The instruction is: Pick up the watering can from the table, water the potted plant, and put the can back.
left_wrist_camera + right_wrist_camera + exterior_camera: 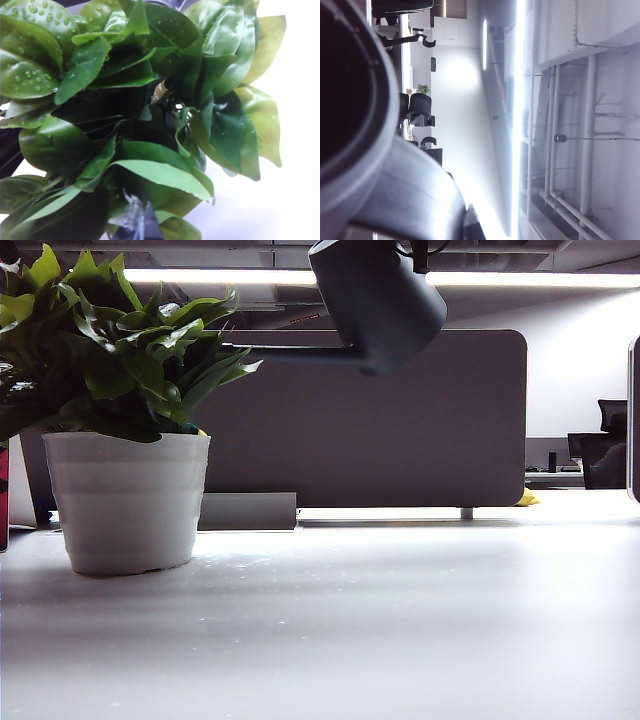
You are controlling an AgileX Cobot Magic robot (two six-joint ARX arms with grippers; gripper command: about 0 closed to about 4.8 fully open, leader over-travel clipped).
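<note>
The right gripper (420,252) is hanging high at the exterior view's upper edge, jaws closed. The left gripper (136,220) is showing mostly green leaves in its wrist view, fingertip spacing unreadable.

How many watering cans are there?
1. The watering can hangs tipped in the air, its spout reaching toward the potted plant on the left. More could be hidden off camera.

Watering can (385,300) top cut off by the frame edge — spout tip behind leaves (150,350)
</note>
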